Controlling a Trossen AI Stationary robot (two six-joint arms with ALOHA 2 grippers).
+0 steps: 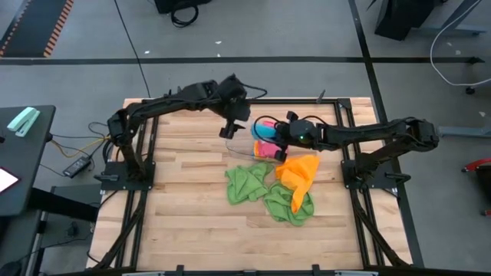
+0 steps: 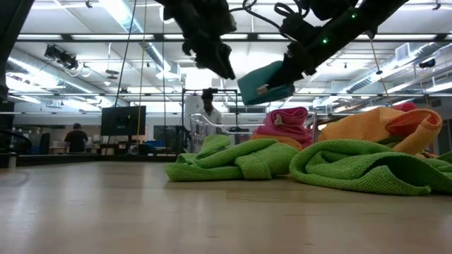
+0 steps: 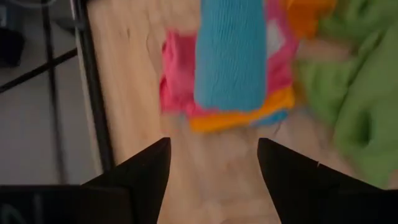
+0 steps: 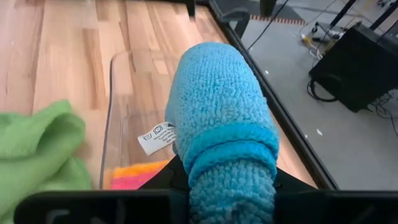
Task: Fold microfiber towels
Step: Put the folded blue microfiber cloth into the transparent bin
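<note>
The wooden table (image 1: 192, 199) keeps broad bare planks across its 6 to 9 o'clock half, while the cloths crowd the area from centre toward 3 o'clock, close to the dark frame rail at the far edge. The right gripper (image 1: 278, 136) hangs above the clear plastic tray (image 1: 239, 147), clenched on a folded blue towel (image 4: 217, 124); in the right wrist view the thick, looped terry roll stands out from between its dark fingers with a white care label (image 4: 157, 137) on one side. In the low view the blue towel (image 2: 265, 81) is held just above the heap below. The left gripper (image 1: 230, 126) sits just at 9 o'clock of the right one, released, its two dark fingers (image 3: 140, 174) spread wide apart and holding nothing. Under the blue towel, in the tray, lies a flat stack of pink and orange folded towels (image 3: 177, 87). At 5 o'clock of the tray an orange towel (image 1: 299, 170) lies crumpled, touching two rumpled green towels (image 1: 247, 184) that spread toward the table's centre, soft and fuzzy. Beyond the table a person (image 2: 207, 109) stands in the room.
</note>
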